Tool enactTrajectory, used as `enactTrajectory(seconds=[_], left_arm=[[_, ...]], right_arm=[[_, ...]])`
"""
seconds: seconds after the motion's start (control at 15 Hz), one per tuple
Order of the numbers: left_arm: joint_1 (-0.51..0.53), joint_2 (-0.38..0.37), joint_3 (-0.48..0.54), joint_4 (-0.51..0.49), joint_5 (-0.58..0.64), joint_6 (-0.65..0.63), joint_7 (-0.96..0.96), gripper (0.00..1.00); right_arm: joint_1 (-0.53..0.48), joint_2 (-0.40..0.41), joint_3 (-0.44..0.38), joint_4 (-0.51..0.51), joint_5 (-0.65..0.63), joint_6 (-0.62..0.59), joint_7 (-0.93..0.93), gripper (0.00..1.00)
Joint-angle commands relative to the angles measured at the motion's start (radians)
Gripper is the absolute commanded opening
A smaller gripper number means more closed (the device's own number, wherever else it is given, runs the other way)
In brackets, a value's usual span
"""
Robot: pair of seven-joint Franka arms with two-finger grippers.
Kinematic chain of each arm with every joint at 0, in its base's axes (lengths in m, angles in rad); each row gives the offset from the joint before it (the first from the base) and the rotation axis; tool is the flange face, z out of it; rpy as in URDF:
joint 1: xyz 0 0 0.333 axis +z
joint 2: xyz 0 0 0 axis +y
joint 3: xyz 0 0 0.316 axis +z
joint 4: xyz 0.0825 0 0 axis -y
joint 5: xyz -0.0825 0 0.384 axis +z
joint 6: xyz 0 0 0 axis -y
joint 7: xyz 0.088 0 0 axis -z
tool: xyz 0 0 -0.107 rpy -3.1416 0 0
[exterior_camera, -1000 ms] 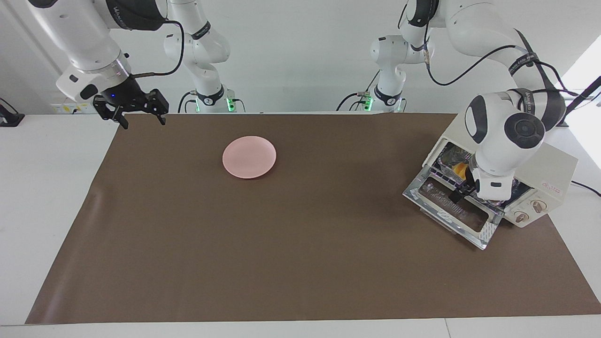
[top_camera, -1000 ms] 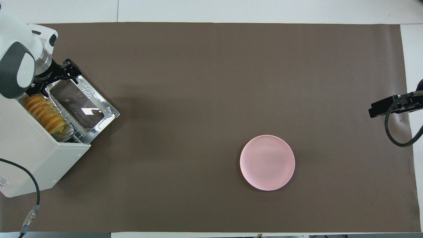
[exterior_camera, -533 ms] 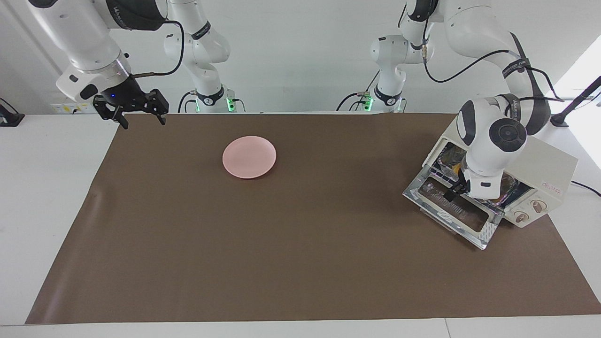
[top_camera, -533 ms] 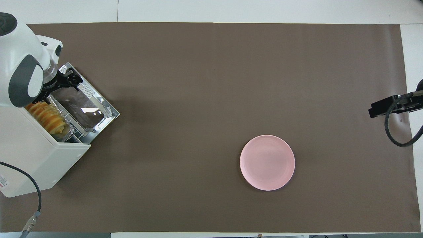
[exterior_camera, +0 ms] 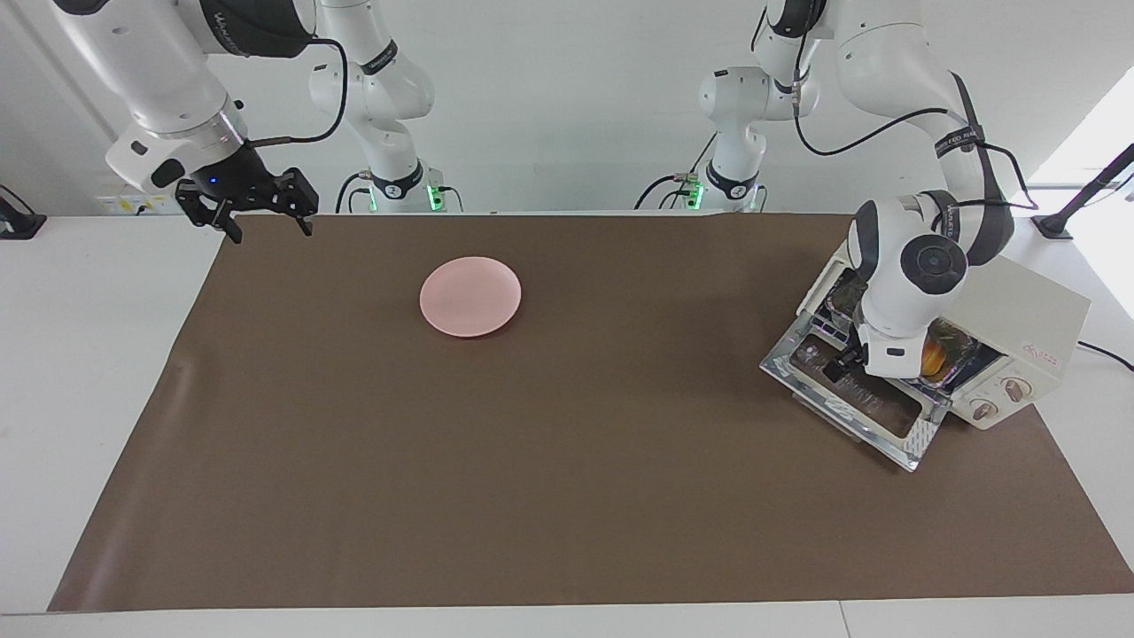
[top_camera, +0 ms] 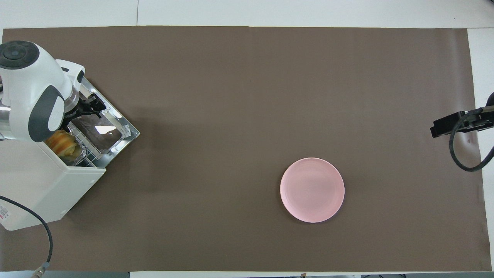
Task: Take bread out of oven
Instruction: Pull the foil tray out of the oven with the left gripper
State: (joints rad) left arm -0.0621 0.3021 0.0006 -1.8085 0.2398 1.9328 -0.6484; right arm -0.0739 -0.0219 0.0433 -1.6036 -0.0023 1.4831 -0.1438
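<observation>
1. Nearest the robots, the right gripper (exterior_camera: 259, 211) waits in the air over the edge of the brown mat (top_camera: 247, 116) at the right arm's end of the table; its fingers are spread and it grasps nothing.
2. The pink plate (top_camera: 312, 190) lies bare on the mat, well apart from the oven (top_camera: 42, 189); it looks a likely place for the loaf, though that is a guess.
3. The oven stands at the left arm's end of the table; its glass door (top_camera: 101, 131) is dropped flat, so the opening step looks done.
4. The bread (top_camera: 61, 142) sits in a foil tray (top_camera: 77, 151) on the rack inside the oven; it is not yet out.
5. The left gripper (top_camera: 93, 108) hangs over the open door, in front of the rack; its fingers stand apart and hold nothing.
6. Left to do, as a judgement: reach in, grip the bread, draw it clear of the oven.
</observation>
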Motion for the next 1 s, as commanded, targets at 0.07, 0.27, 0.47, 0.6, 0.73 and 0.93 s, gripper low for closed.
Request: enactTrajectory(seconds=[0.07,0.27,0.47,0.6,0.73,0.93], left_arm=[[0.001,-0.044,0.006,-0.058,0.029,0.026,-0.004,0.3],[0.008,-0.043,0.006,-0.052,0.029,0.025,0.015,0.0],[-0.013,-0.026,0.001,0.004,0.027,0.025,0.019,0.0],[-0.082,0.0,-0.002,0.076,0.02,0.023,0.021,0.0],[-0.161,0.05,-0.002,0.206,-0.005,-0.038,0.027,0.0],[-0.329,0.098,-0.007,0.328,-0.055,-0.103,0.046,0.0]], right_arm=[[-0.023,-0.023,0.015,-0.024,-0.015,-0.003,-0.017,1.0],[-0.023,-0.023,0.013,-0.024,-0.015,-0.003,-0.017,1.0],[-0.023,-0.023,0.015,-0.024,-0.015,-0.003,-0.017,1.0],[-0.023,-0.023,0.015,-0.024,-0.015,-0.003,-0.017,1.0],[-0.023,-0.023,0.015,-0.024,-0.015,-0.003,-0.017,1.0],[-0.023,-0.021,0.015,-0.022,-0.015,-0.001,-0.019,1.0]])
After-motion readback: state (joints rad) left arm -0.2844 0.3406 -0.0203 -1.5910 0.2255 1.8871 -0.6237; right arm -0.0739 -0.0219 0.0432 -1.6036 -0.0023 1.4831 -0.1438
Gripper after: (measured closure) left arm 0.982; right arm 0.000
